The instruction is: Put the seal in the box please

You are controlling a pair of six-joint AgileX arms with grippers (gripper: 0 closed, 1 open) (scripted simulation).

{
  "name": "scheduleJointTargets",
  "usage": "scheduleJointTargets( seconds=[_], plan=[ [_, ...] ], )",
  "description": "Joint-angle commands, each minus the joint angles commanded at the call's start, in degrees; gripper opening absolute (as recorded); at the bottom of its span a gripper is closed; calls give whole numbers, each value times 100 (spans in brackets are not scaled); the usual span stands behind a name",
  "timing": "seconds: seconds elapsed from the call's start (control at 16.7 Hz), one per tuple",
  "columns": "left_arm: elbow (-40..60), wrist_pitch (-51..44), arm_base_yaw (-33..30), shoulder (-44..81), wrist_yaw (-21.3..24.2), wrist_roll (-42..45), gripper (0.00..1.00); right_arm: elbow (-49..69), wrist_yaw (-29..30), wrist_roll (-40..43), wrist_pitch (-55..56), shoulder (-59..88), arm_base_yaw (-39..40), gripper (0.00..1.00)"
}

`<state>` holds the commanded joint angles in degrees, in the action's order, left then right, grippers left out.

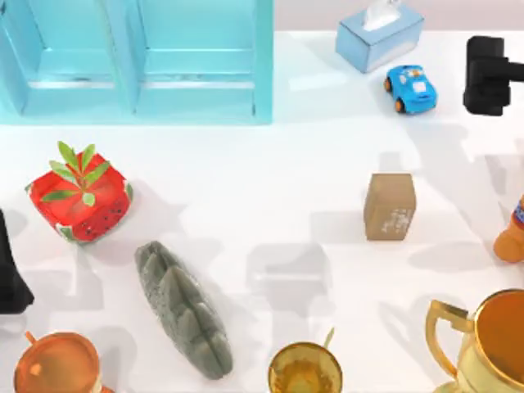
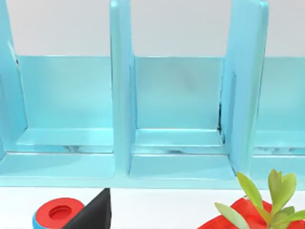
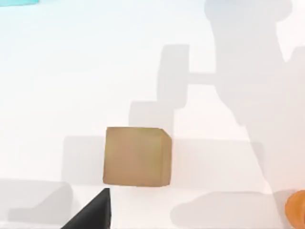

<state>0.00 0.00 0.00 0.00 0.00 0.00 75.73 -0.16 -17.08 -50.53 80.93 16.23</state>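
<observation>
**Seal stood alone on the table, right of centre**

Right of the table's middle, the seal (image 1: 390, 206) stood upright on the white table (image 1: 270, 172), a small tan-brown cardboard-coloured block with faint pale marks on the face turned toward the near edge. It touched nothing. From the right wrist view the seal (image 3: 137, 156) appeared as a plain brown cuboid with one clipped corner and smooth, unmarked sides.

At the far left stood the box (image 1: 135, 61), a light blue open case split by upright dividers into compartments; the left wrist view looked straight into the box (image 2: 178, 109).

My right arm (image 1: 489, 75) sat at the far right edge, beyond a blue toy car (image 1: 411, 88) and a tissue box (image 1: 379, 35), well apart from the seal. My left arm (image 1: 12, 274) sat at the left edge, near a red cube with green leaves (image 1: 80, 198). Whether either hand was spread or closed I could not tell.

A long grey-green ridged lump (image 1: 182, 309) lay left of centre. Along the near edge stood a copper mug (image 1: 53, 364), a small gold cup (image 1: 304, 370) and a gold trophy cup (image 1: 487, 344).
</observation>
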Motion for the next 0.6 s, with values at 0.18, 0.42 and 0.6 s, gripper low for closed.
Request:
scheduleJointTargets(
  seconds=[0.18,0.42,0.6],
  plan=[
    [0,0,0,0,0,0,100,1411,-3,-316,-962,1577,313,100],
    [0,0,0,0,0,0,100,2815,-1,-654,-2072,3254,643,100],
    [0,0,0,0,0,0,100,3435,0,-814,-2629,4023,796,100]
  ],
)
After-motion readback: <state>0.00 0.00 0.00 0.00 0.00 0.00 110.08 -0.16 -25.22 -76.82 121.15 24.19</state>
